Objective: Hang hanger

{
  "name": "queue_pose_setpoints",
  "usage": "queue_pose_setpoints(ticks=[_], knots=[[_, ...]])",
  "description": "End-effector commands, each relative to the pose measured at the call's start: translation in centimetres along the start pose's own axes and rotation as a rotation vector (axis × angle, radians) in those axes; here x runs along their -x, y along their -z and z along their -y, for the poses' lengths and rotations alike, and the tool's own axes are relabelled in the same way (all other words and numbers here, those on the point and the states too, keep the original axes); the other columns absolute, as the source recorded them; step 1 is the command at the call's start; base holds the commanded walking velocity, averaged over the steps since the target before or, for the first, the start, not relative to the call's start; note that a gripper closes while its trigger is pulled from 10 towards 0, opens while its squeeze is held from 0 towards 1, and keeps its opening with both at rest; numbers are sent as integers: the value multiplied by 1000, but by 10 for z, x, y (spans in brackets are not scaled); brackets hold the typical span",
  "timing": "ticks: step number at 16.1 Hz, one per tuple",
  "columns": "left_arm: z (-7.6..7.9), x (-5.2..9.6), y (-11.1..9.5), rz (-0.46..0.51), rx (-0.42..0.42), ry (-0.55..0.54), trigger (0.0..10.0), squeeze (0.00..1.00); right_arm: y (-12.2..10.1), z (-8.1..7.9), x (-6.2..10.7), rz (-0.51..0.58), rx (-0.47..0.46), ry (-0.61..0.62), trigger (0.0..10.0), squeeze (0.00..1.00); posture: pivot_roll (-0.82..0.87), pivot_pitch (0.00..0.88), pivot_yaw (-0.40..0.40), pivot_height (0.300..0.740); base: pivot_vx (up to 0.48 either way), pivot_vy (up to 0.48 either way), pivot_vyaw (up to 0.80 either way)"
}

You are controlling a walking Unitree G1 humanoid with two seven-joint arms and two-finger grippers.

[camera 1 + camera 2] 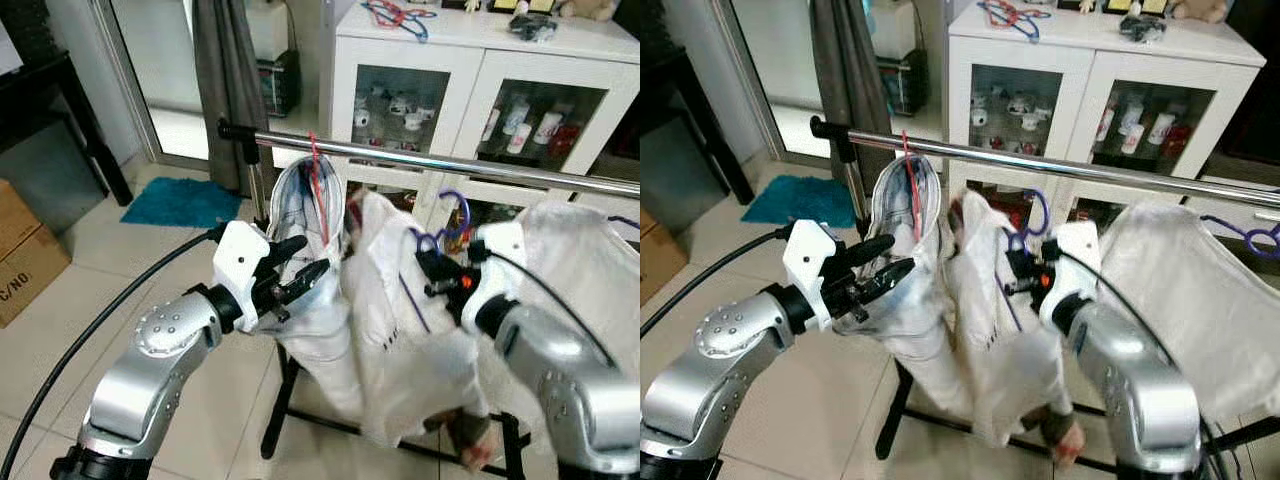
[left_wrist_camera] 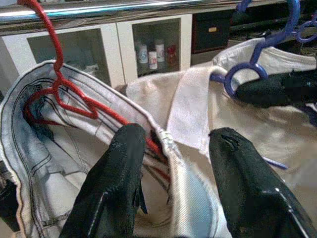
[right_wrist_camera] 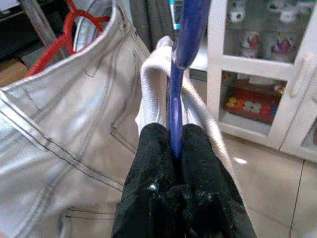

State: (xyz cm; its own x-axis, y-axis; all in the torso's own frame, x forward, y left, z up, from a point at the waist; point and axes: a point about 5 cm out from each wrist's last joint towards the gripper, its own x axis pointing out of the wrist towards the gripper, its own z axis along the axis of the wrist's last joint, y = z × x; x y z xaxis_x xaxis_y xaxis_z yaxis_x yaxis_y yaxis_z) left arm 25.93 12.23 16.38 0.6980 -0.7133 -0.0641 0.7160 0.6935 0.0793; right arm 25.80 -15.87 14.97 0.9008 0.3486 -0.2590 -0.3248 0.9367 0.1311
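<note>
Right claw [image 3: 176,148] clamped shut on blue hanger [image 1: 1038,215] at frame centre, below rail [image 1: 1090,168]; left claw [image 2: 173,163] parted around jeans waistband [image 2: 163,144]. Risk: hook missing rail, shirt [image 1: 990,300] slipping off.

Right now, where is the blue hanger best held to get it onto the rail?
By its shoulder by the ring, just under the neck, from below, as the right gripper does: its fingers are shut on that part of the blue hanger. This leaves the open hook free above to go over the rail, with the white shirt hanging beneath.
</note>
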Motion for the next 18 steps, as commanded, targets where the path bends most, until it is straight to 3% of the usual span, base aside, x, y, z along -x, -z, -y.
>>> queue_pose_setpoints(ticks=[1,18], knots=[[0,-1,3,-16,1,2,10000,0,-10,1,5,68,7,23,0,0,29,0,0,740,-251,0,0],[-3,-2,5,-18,3,-14,10000,0,-12,-7,0,99,-2,27,0,0,26,0,-17,740,-271,0,0]])
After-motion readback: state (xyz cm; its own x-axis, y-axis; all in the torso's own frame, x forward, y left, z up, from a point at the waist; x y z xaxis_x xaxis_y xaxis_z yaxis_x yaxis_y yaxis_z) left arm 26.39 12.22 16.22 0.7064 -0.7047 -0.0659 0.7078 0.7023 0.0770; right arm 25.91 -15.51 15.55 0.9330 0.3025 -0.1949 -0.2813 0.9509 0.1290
